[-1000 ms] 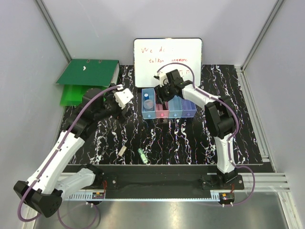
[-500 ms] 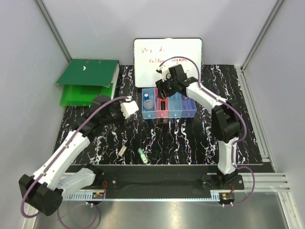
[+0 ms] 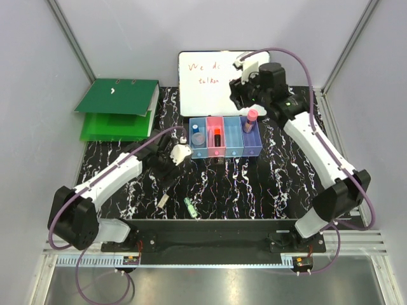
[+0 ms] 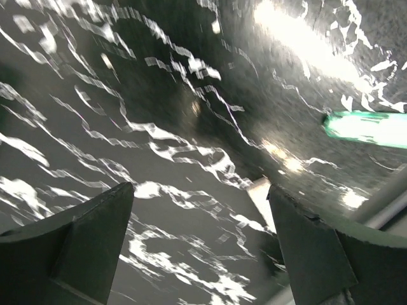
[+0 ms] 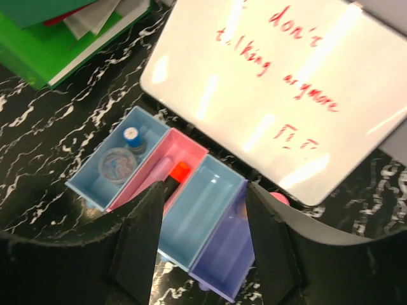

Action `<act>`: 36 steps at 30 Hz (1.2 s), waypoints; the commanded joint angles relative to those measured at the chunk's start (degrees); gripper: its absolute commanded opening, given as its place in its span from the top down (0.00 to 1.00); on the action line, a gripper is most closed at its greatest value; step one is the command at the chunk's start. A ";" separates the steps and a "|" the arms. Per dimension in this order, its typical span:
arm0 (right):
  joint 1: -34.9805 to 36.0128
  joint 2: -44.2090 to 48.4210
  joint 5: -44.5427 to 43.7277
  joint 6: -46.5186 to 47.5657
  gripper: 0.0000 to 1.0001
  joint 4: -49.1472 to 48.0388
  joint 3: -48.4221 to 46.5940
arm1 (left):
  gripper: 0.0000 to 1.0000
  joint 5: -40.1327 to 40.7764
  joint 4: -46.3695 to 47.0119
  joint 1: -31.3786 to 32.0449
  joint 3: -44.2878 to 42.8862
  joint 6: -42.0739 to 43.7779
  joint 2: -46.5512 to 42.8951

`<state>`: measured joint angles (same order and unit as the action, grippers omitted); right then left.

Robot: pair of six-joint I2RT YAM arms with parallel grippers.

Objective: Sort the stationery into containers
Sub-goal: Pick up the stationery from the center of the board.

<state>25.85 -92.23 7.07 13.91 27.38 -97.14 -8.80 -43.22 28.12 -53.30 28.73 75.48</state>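
Starting with your edges: the row of four bins point(image 3: 233, 151) sits at the back of the worktop point(image 3: 273, 184), its rear side close to the foot of the whiteboard point(image 3: 206, 67). The green binder point(image 3: 117, 101) fills the far left corner. The front half of the worktop gives you open room. Only the green clip point(image 3: 189, 206) and the grey-white block point(image 3: 163, 201) lie there, near each other by the near edge and well apart from the bins.

In the bins, the bottle point(image 5: 132, 137) stands upright in the left blue one, beside a round clear item point(image 5: 117, 165). The lilac stick point(image 5: 157, 171) and the orange-red piece point(image 5: 180, 170) lie side by side in the pink one. The pink-capped tube point(image 3: 250, 119) stands in the purple one at the right end.

Now what you can't see well. From the right wrist, the left finger cuts off the near end of the pink bin, and only a sliver of the tube's pink cap peeks past the right finger. The left wrist view is smeared with blur: the clip is just a green bar at the right edge, and I cannot make out the pale sliver by the right finger.

On pose, your right arm is stretched long up the right side. The right pincer point(image 5: 203, 190) is high behind the bins over the whiteboard, spread, with nothing between its fingers. Your left arm is bent low across the left. The left pincer point(image 4: 198, 190) hangs over bare worktop just left of the bins, spread wide and empty.
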 commanded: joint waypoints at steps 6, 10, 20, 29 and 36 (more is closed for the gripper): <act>-1.94 6.00 -4.52 2.96 0.37 1.45 -0.77 | 0.06 3.17 -5.90 0.80 -2.77 -13.26 3.70; -1.94 6.97 -4.70 2.70 0.37 1.36 0.02 | 0.08 8.08 -6.18 0.80 -1.46 -8.71 6.95; -2.03 7.85 -6.10 4.72 0.37 -0.13 2.31 | 0.12 1.68 -10.03 0.71 4.69 0.62 3.18; -2.03 8.11 -6.72 5.25 0.37 -0.57 2.66 | 0.14 -5.18 -10.66 2.20 8.82 2.39 3.00; -2.03 8.38 -6.28 4.72 0.37 -0.66 3.01 | 0.14 -6.15 -7.93 4.57 7.51 0.10 7.22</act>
<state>23.94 -86.46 1.96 18.24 29.34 -94.17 -12.29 -53.25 31.53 -44.60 29.89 81.19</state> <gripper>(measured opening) 0.627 0.862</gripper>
